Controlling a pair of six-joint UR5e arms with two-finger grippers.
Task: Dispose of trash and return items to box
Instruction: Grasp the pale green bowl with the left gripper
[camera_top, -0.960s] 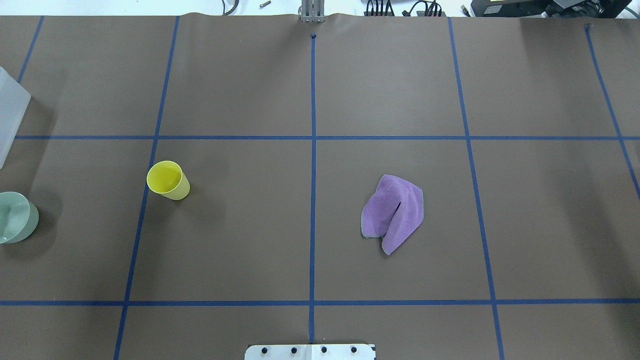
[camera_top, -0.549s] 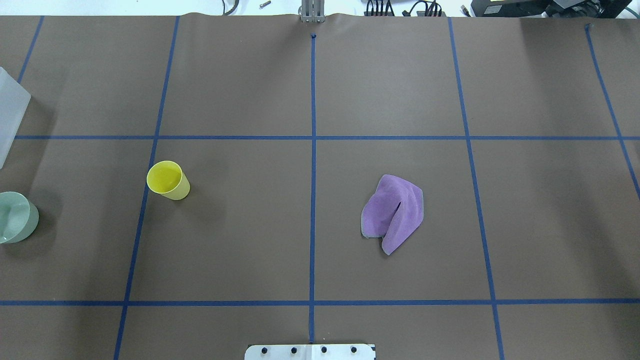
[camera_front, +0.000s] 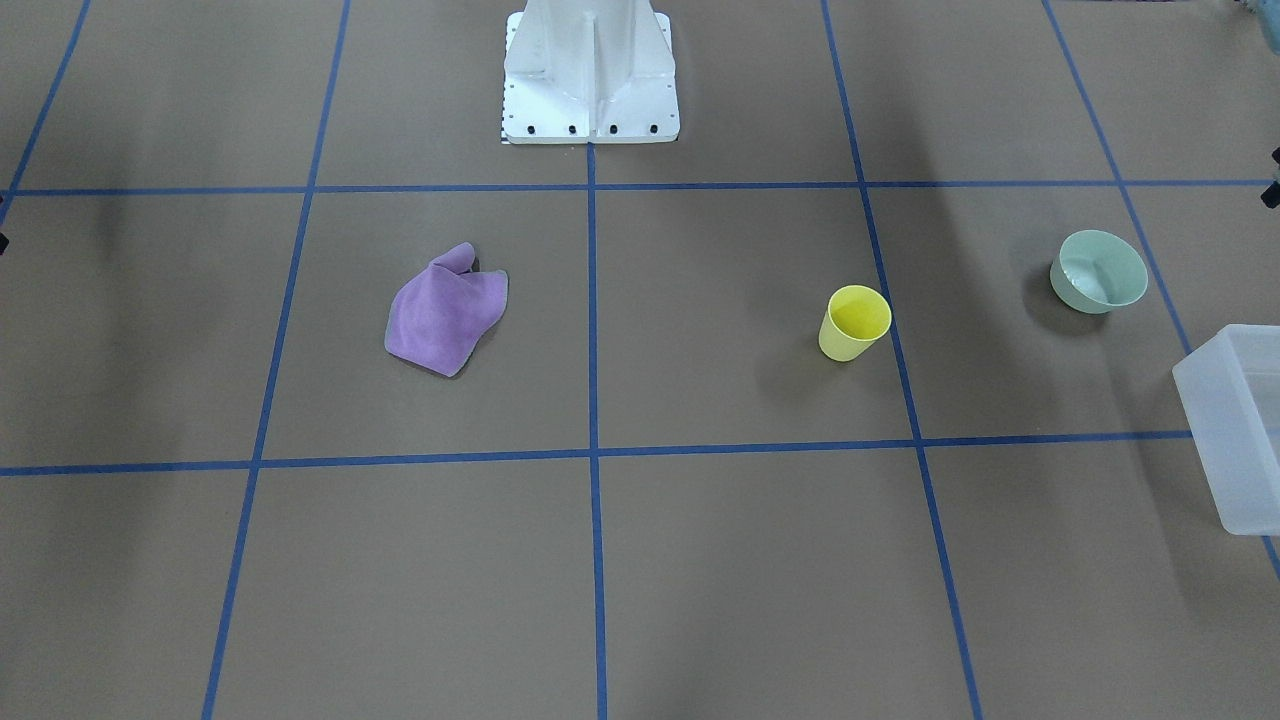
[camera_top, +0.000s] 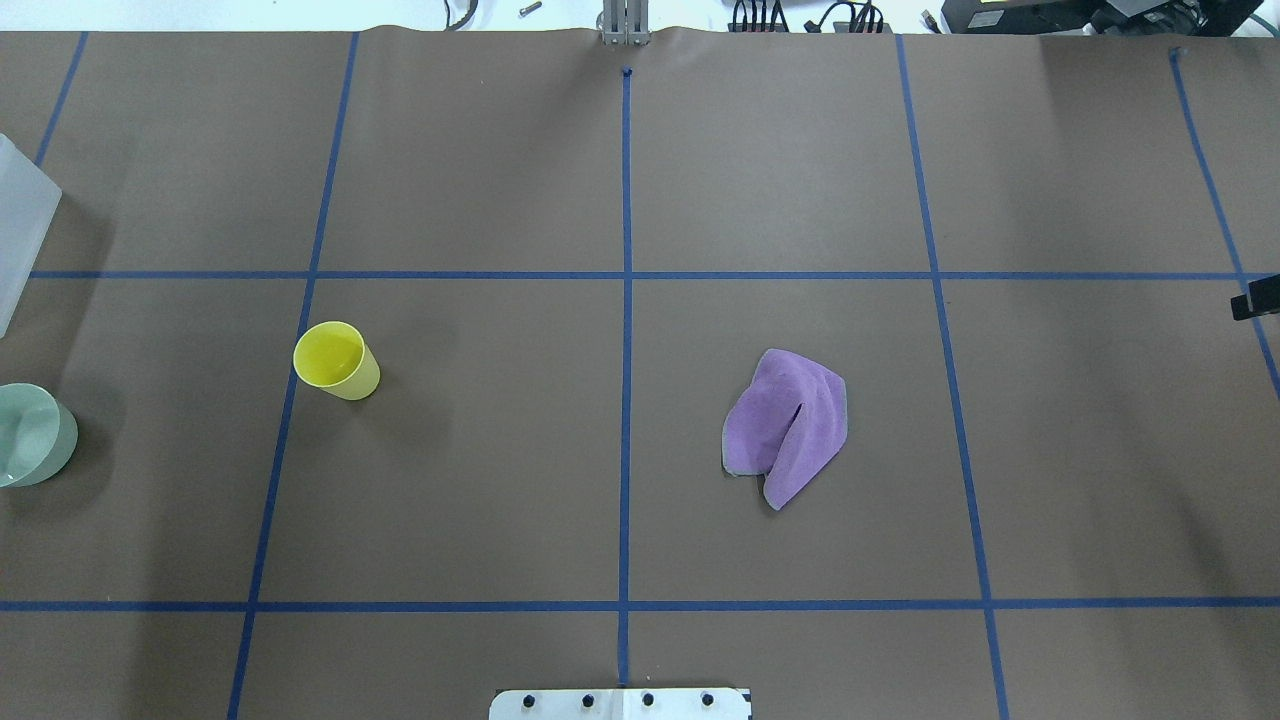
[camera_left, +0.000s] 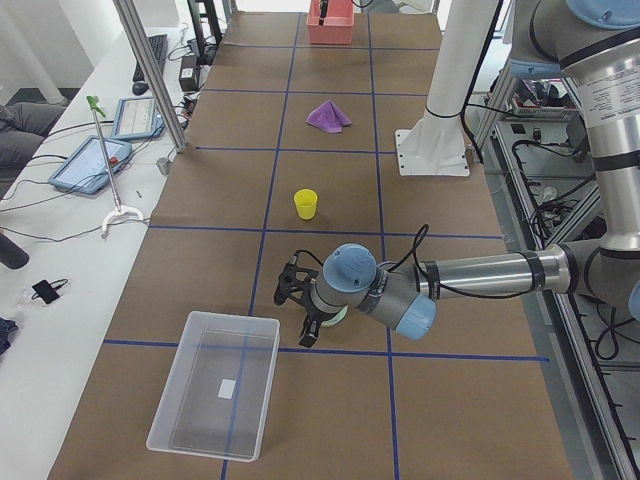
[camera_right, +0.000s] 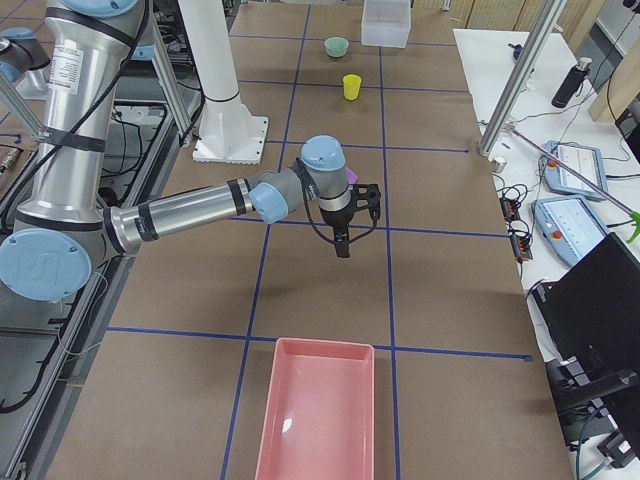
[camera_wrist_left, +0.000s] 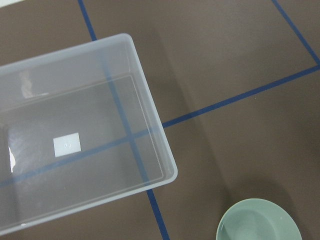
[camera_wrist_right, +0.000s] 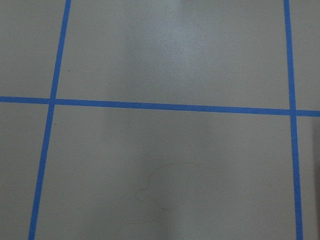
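The yellow cup (camera_top: 336, 360) stands upright on the brown table left of centre. The mint-green bowl (camera_top: 30, 435) sits at the overhead view's left edge and in the left wrist view's lower right (camera_wrist_left: 259, 220). The frosted box (camera_left: 215, 385) stands empty beside it, and fills the left of the left wrist view (camera_wrist_left: 75, 135). My left gripper (camera_left: 292, 315) hovers over the bowl, next to the box. My right gripper (camera_right: 358, 222) hangs above bare table past the purple cloth (camera_top: 787, 425). Both grippers are open.
A pink bin (camera_right: 318, 420) stands at the table's end on my right. The white robot base (camera_front: 590, 70) is at the near middle edge. Blue tape lines grid the table. A black piece of the right gripper (camera_top: 1255, 298) shows at the overhead view's right edge.
A black piece of the right gripper has come into the overhead view at its right edge. The cup, bowl, box and cloth have not moved.
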